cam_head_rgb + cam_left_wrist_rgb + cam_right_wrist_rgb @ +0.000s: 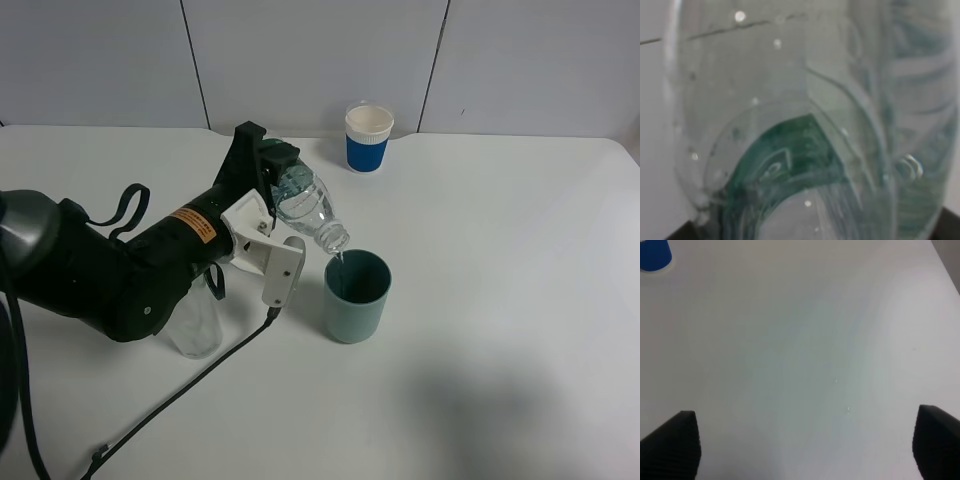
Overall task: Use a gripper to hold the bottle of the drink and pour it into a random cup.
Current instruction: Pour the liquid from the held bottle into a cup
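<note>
- Left claw (283,205): clenched on the bottle of the drink (308,208), which is tilted neck-down.
- Bottle mouth: just above the rim of the cup (356,300).
- Right claw (805,450): released, fingers wide apart above the surface (790,340).

The bottle (305,205) hangs tilted above the table (520,250), its mouth over the rim of the cup (355,315). The tumbler (195,330) stands left of the cup. The paper cup (368,138) sits well behind both.

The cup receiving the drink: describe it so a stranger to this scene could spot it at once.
On the white table, the tilted bottle in the left gripper points its mouth down at the cup. It is matte teal and straight-sided, unlike the blue white-rimmed paper cup behind and the clear tumbler under the arm.
</note>
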Robot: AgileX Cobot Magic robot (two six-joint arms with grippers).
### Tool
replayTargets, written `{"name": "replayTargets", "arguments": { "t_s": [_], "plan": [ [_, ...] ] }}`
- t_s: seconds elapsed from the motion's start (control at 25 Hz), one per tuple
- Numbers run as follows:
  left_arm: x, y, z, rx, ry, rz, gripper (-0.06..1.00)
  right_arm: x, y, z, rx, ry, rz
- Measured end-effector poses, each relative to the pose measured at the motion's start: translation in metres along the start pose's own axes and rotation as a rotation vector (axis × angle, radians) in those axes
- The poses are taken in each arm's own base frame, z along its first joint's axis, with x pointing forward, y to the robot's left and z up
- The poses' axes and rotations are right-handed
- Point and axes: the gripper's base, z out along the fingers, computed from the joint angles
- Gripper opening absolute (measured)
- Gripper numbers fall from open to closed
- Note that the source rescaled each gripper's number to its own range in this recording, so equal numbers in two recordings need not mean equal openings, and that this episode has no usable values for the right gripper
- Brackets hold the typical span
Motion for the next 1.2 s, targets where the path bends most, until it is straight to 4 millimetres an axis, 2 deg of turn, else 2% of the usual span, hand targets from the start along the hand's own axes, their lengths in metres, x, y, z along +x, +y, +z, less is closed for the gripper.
{"name": "replayTargets", "arguments": {
  "t_s": [1.2],
  "plan": [
    [0.0,0.0,0.0,0.0,0.0,0.001,0.0,0.0,0.0,0.0,0.0,0.0,0.0]
  ]
}}
